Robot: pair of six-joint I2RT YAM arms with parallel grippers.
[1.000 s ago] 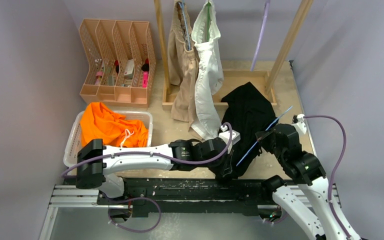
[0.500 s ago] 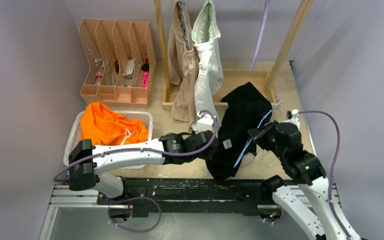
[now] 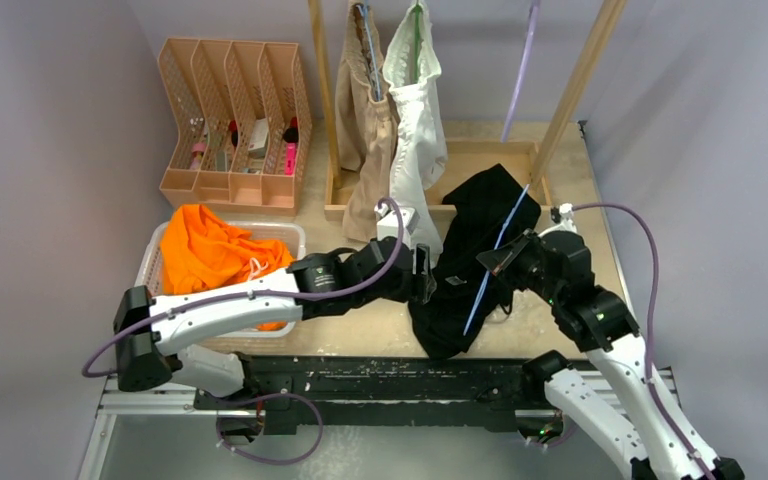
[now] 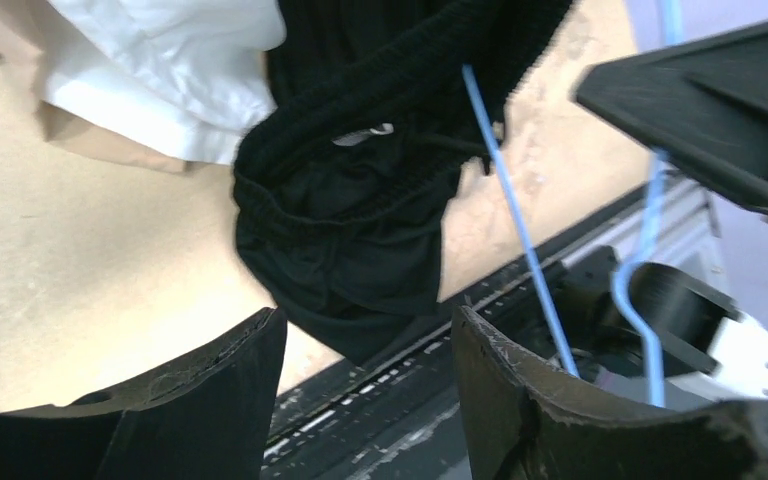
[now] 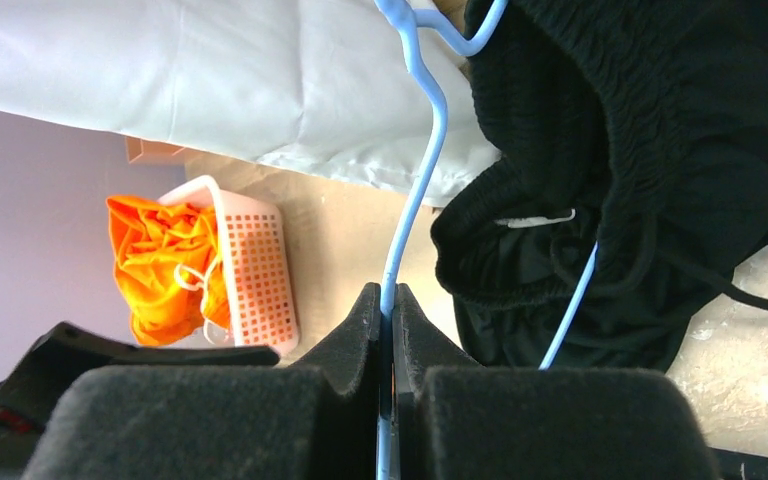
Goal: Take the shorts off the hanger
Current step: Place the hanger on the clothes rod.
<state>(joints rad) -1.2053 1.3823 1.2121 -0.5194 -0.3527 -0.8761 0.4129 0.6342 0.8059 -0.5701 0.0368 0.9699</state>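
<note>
Here the right pincer [image 5: 388, 295] pinches the blue hanger [image 5: 415, 200]; left pincer [image 4: 365, 320] stands parted.

A robotics lab test cell, not a home or shop. Boxed in left, right and far by plain pale lilac wall panels [image 3: 50, 150]. Along the near edge, a black metal rail [image 3: 380, 378] on a silver aluminium frame [image 3: 150, 385], carrying a white-and-black jointed left robot arm [image 3: 230, 305] and a matching right robot arm [image 3: 610, 340], both trailing loose purple cables [image 3: 600, 206]. In between, a scuffed beige wooden worktop [image 3: 575, 175] laid out with staged props: a bare wooden clothes rack [image 3: 322, 110] at the far side with limp beige cloth shorts [image 3: 365, 130] and limp white cloth shorts [image 3: 415, 130] hung on it, a peach plastic four-slot file organiser [image 3: 230, 120] far left, a white perforated plastic basket [image 3: 280, 226] near left.
</note>
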